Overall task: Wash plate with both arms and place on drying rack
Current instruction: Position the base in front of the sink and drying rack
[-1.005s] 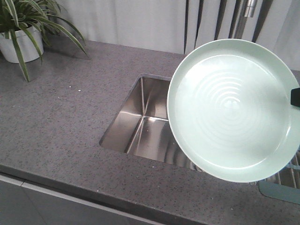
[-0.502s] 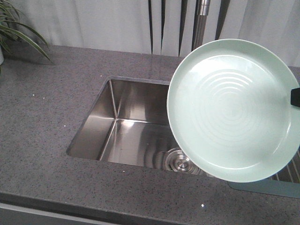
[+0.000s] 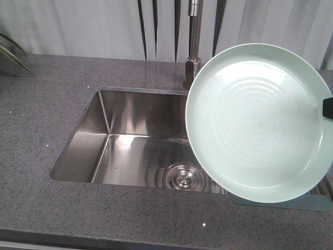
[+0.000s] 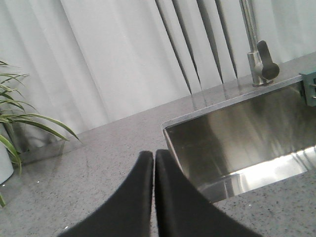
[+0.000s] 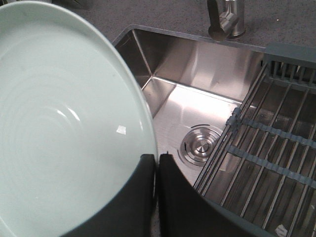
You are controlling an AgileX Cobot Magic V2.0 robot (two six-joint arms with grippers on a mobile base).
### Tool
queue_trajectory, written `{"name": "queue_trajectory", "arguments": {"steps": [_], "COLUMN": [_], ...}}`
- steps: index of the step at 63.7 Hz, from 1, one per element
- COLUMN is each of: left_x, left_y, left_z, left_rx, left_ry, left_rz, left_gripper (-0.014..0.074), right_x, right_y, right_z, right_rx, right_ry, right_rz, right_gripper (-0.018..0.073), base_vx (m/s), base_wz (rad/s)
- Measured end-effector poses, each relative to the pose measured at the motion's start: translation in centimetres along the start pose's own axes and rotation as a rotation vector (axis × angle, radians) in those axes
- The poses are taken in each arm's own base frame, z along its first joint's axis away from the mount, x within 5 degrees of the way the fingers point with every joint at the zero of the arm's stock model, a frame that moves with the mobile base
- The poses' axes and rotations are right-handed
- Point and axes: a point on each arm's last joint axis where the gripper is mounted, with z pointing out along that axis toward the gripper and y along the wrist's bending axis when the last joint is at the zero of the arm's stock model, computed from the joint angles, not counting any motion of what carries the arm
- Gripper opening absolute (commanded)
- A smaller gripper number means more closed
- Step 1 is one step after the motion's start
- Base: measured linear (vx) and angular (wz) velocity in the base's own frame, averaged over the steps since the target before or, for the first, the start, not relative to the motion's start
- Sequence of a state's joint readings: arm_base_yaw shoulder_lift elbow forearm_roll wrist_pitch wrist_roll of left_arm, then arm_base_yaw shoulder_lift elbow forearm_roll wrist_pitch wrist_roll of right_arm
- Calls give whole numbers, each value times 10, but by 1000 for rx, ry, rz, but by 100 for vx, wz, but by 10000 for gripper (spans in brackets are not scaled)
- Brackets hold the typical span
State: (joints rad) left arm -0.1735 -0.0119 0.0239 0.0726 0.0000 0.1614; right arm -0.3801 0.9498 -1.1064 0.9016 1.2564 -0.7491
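Observation:
The pale mint-green plate (image 3: 257, 122) is held tilted in the air above the right part of the sink, its ringed face toward the front camera. My right gripper (image 5: 156, 159) is shut on the plate's rim (image 5: 74, 128); a black bit of it shows at the plate's right edge (image 3: 328, 108). My left gripper (image 4: 153, 155) is shut and empty, above the counter left of the sink. The drying rack (image 5: 276, 148) of metal rods with grey-teal bars lies over the sink's right end; only its teal edge (image 3: 291, 202) shows below the plate in the front view.
The steel sink (image 3: 125, 140) has a round drain (image 3: 183, 178). A tap (image 3: 192, 47) stands behind it. Grey speckled counter (image 3: 47, 99) surrounds the sink. A potted plant (image 4: 10, 133) stands at the far left, curtains behind.
The whole scene has slid left in the front view: the plant has left the view, the sink, drain and tap have come in. The plate keeps its place in the frame.

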Motion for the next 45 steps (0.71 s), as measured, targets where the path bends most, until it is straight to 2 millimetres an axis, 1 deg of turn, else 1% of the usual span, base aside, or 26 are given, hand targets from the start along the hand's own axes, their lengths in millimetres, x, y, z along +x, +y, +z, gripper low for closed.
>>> {"name": "queue_trajectory", "arguments": {"steps": [27,45], "left_x": [0,0], "left_y": [0,0], "left_z": [0,0], "left_rx": [0,0], "left_ry": [0,0], "left_rz": [0,0], "left_gripper": [-6,-6], "right_x": [0,0], "right_y": [0,0], "right_z": [0,0], "right_rx": [0,0], "right_ry": [0,0], "right_rz": [0,0], "right_gripper": [-7,-7], "base_vx": [0,0], "base_wz": [-10,0]}}
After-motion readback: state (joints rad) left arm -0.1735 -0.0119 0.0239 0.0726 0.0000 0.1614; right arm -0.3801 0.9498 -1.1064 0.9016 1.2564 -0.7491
